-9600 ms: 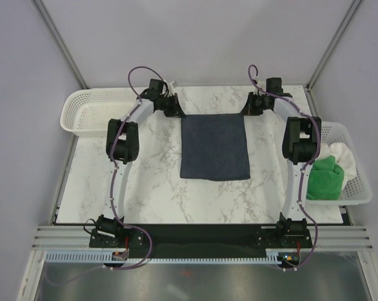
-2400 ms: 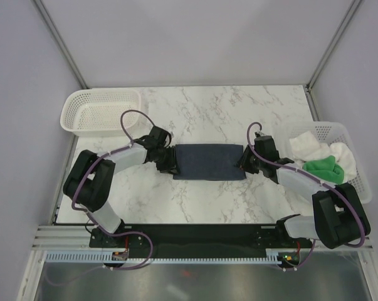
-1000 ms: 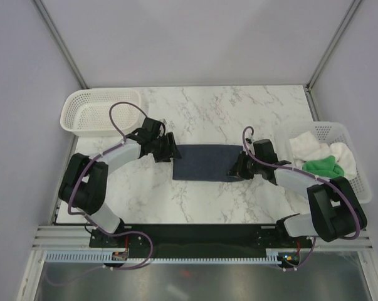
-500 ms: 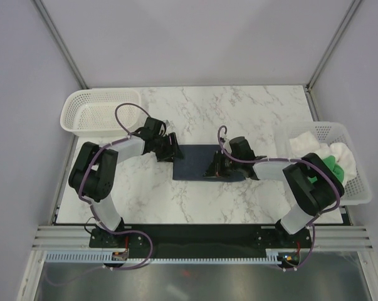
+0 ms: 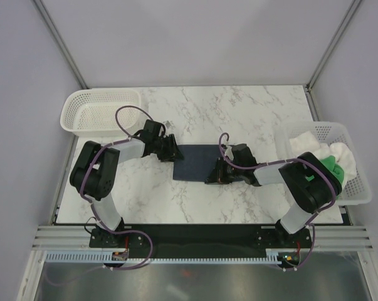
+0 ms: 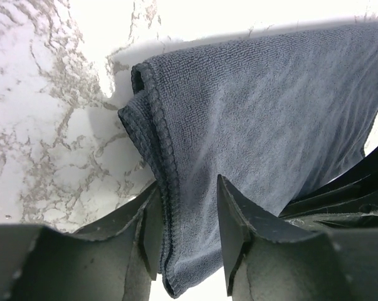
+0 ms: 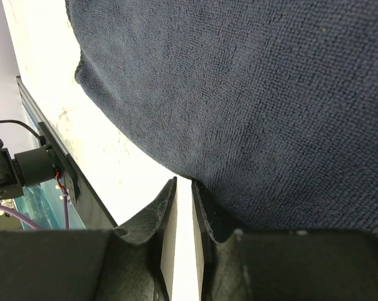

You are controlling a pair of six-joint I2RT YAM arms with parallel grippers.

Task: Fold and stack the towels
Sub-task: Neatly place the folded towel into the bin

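A dark navy towel [image 5: 194, 164] lies folded in the middle of the table. My left gripper [image 5: 172, 150] sits at its left end. In the left wrist view the gripper [image 6: 187, 185] is open, its jaws astride the towel's doubled hem [image 6: 145, 125], and cloth runs on under the right finger. My right gripper [image 5: 214, 174] is over the towel's right part. In the right wrist view the gripper [image 7: 183, 182] is almost closed, with the navy towel [image 7: 239, 94] meeting its fingertips. A green towel [image 5: 330, 164] and a white towel [image 5: 304, 141] lie in the right basket.
The white mesh basket [image 5: 358, 188] holding the two towels stands at the table's right edge. Another white mesh basket [image 5: 101, 110] stands at the back left. Both arms reach low across the table's middle.
My right gripper has moved left and now hides the navy towel's right end. My left jaws have narrowed around the left hem.
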